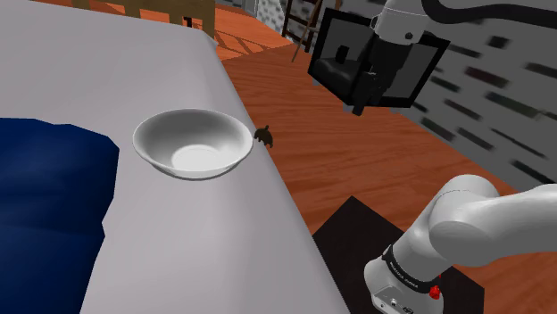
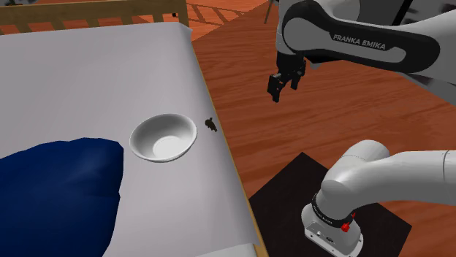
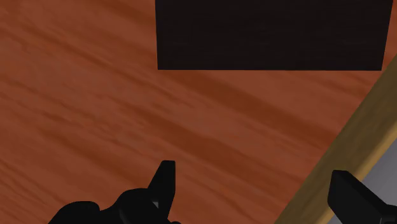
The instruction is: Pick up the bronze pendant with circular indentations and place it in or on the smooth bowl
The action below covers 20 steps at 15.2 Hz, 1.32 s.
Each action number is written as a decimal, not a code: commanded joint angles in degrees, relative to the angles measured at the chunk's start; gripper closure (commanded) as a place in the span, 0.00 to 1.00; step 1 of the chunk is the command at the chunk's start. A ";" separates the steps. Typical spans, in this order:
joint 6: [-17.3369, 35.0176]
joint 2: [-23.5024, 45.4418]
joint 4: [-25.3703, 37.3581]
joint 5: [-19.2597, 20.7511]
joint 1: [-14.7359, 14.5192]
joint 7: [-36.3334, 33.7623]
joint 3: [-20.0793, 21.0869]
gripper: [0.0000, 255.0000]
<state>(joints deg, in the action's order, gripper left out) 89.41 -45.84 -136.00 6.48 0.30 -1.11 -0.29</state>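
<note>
A small dark bronze pendant (image 1: 263, 136) (image 2: 211, 125) lies on the grey bed sheet, right at its edge. Just to the shoulder view's left of it stands a smooth white bowl (image 1: 192, 143) (image 2: 164, 136), upright and with nothing in it. My black gripper (image 1: 360, 105) (image 2: 280, 87) hangs in the air over the wooden floor beside the bed, off to the shoulder view's right of the pendant and well above it. In the wrist view the gripper (image 3: 254, 194) is open: its fingers (image 3: 162, 184) stand wide apart with floor and part of the bed's wooden rail between them.
A dark blue blanket (image 1: 49, 187) (image 2: 58, 193) covers the near left of the bed (image 1: 161, 259). The bed's wooden side rail (image 3: 356, 146) runs beside the gripper. The black stand (image 1: 357, 236) (image 3: 273, 32) sits on the floor (image 2: 248, 73). Wooden furniture (image 1: 174, 11) stands behind the bed.
</note>
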 commanded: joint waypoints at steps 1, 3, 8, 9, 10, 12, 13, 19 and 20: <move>0.00 0.00 0.00 0.00 0.00 0.00 0.00 0.00; 1.14 2.65 1.00 -1.41 -1.16 -1.31 1.82 0.00; 3.78 9.80 4.42 -4.38 -3.74 -4.43 6.26 0.00; 4.25 11.31 5.26 -4.86 -4.21 -5.03 7.13 0.00; 4.71 12.84 6.14 -5.31 -4.66 -5.64 7.99 0.00; 5.56 15.98 8.07 -6.08 -5.51 -6.83 9.72 0.00; 5.94 17.58 9.11 -6.39 -5.91 -7.43 10.57 0.00; 7.67 27.63 16.39 -7.29 -8.18 -11.15 15.56 0.00; 7.84 29.39 17.79 -7.26 -8.56 -11.80 16.36 0.00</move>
<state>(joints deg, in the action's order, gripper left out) 96.91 -17.79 -119.03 -0.67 -7.82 -12.28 15.27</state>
